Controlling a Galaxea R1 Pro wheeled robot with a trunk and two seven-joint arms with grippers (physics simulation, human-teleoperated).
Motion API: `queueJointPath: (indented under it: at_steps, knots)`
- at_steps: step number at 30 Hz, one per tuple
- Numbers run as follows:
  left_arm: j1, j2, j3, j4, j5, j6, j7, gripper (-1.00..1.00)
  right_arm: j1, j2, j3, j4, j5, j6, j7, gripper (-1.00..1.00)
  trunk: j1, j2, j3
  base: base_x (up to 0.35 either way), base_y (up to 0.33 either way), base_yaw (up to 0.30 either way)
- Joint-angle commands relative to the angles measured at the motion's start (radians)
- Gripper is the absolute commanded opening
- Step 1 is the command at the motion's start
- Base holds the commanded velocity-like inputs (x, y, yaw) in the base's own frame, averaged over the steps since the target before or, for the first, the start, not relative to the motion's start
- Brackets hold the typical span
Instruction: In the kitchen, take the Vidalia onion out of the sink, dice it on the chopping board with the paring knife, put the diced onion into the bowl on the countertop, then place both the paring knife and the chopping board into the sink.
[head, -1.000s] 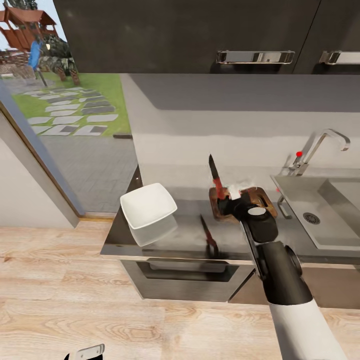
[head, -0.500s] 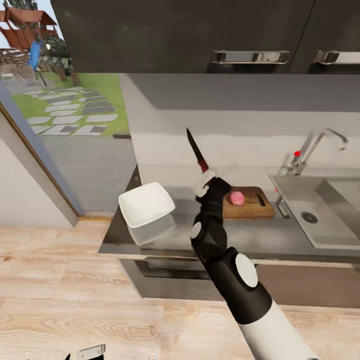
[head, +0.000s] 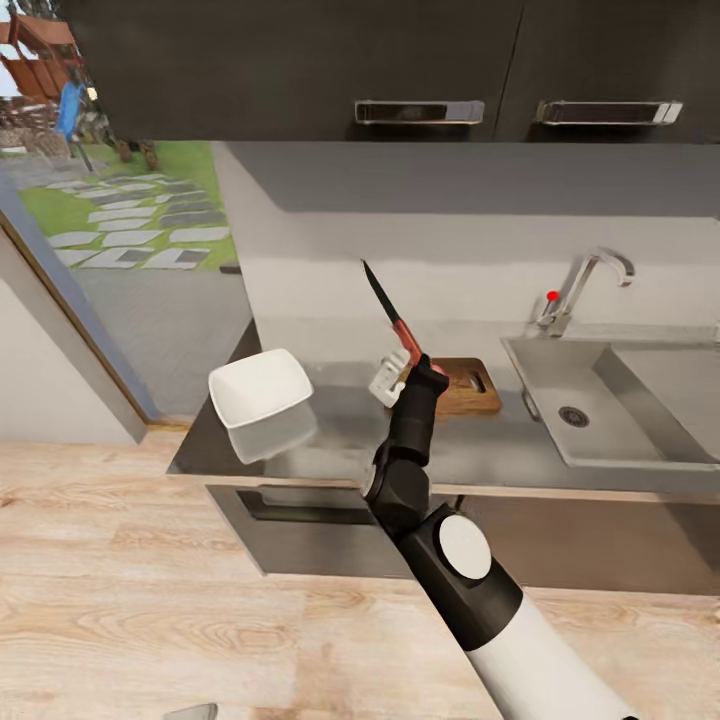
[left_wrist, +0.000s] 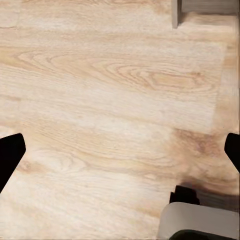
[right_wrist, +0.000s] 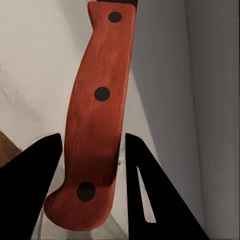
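Bench (head: 480, 455) of glossy grey runs along a pale wall, with dark cabinet fronts below it and dark upper cabinets (head: 300, 60) with metal handles above. The sink (head: 600, 400) is let into it, a curved tap (head: 585, 285) with a red-tipped lever at its back. The chopping board (head: 470, 385) lies just beside the sink's basin, and the white bowl (head: 258, 388) sits beyond the board, well apart from the sink, near the bench end by a window on a garden. The right pincer (head: 412, 368) is clenched on the paring knife (head: 392, 312) (right_wrist: 95, 125), raised over the bench, blade tilted upward. The left pincer (left_wrist: 120, 150) hangs spread over a light wooden floor (head: 150, 600).
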Motion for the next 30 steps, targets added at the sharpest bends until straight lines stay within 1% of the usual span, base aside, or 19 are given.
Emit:
queueJointPath:
  at_steps: [1,3,5,9,19,21,27,30]
  knots:
    - [-0.002,-0.001,-0.009,0.004,0.007,-0.003,0.001,1.00,-0.001,0.000,0.002,0.001,-0.004,0.005,-0.007,-1.00,0.000,-0.001,-0.001,-0.239,-0.254,0.000]
    - [-0.001,-0.001,-0.009,0.004,0.007,0.006,-0.012,1.00,-0.001,0.000,0.002,0.002,-0.003,0.006,-0.009,-1.00,0.000,-0.001,-0.001,-0.201,-0.236,0.000]
    - [-0.001,-0.001,-0.008,0.004,0.007,0.009,-0.038,1.00,-0.001,0.000,0.002,0.002,-0.003,0.006,-0.010,-1.00,0.000,-0.001,-0.001,-0.107,-0.199,0.000]
    - [-0.002,0.002,-0.008,0.004,0.007,0.012,-0.072,1.00,-0.001,0.000,0.002,0.004,-0.003,0.008,-0.010,-1.00,0.000,-0.001,-0.001,0.010,-0.164,0.000]
    - [-0.001,0.004,-0.009,0.004,0.007,0.018,-0.082,1.00,-0.001,0.000,0.006,0.023,-0.003,0.008,-0.015,-1.00,0.000,-0.001,-0.001,0.182,-0.127,0.000]
    - [-0.001,0.004,-0.009,0.004,0.007,0.018,-0.082,1.00,-0.001,0.000,0.006,0.021,-0.003,0.008,-0.024,-1.00,0.000,-0.001,-0.001,0.152,-0.034,0.000]
    - [-0.001,0.005,-0.009,0.004,0.007,0.018,-0.082,1.00,0.002,0.000,0.007,0.019,-0.008,0.008,-0.092,-1.00,0.000,-0.001,0.004,0.101,-0.009,0.000]
    - [-0.001,0.006,-0.009,0.004,0.007,0.018,-0.082,1.00,0.004,0.000,0.008,0.021,-0.010,0.008,-0.103,-1.00,0.000,-0.001,0.009,0.034,-0.001,0.000]
